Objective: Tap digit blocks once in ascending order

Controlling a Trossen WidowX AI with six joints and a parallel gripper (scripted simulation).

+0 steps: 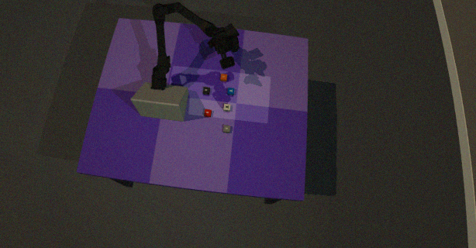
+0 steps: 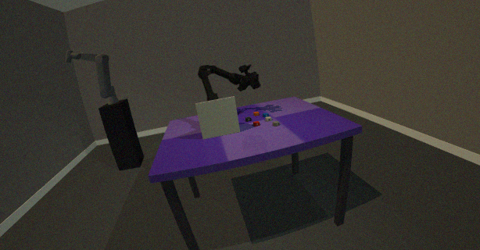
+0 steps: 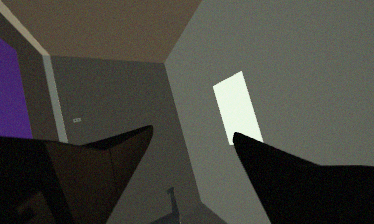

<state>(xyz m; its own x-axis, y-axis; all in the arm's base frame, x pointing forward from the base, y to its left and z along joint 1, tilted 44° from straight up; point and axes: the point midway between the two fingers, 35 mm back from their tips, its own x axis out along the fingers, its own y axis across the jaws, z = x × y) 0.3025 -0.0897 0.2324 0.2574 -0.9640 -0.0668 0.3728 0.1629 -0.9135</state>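
In the top and exterior views an orange block [image 1: 224, 77] [image 2: 256, 113], a blue block [image 1: 231, 91] [image 2: 266, 115], a black block [image 1: 206, 91] [image 2: 248, 119], a cream block [image 1: 227, 107] [image 2: 268, 119], a red block [image 1: 208, 113] [image 2: 256, 123] and a grey block [image 1: 226, 129] [image 2: 276, 123] stand apart on the table. Their digits are too small to read. My gripper [image 3: 193, 133] is open, with nothing between its fingertips. It is raised well above the table, beyond the orange block, and touches no block. No block shows in the wrist view, which looks toward the walls.
The purple checkered table [image 1: 267, 162] [image 2: 258, 145] carries a large pale box [image 1: 160, 105] [image 2: 217, 118] left of the blocks, in front of the arm's base. A second, grey arm [image 2: 103, 75] stands on a dark pedestal [image 2: 123, 136] left of the table.
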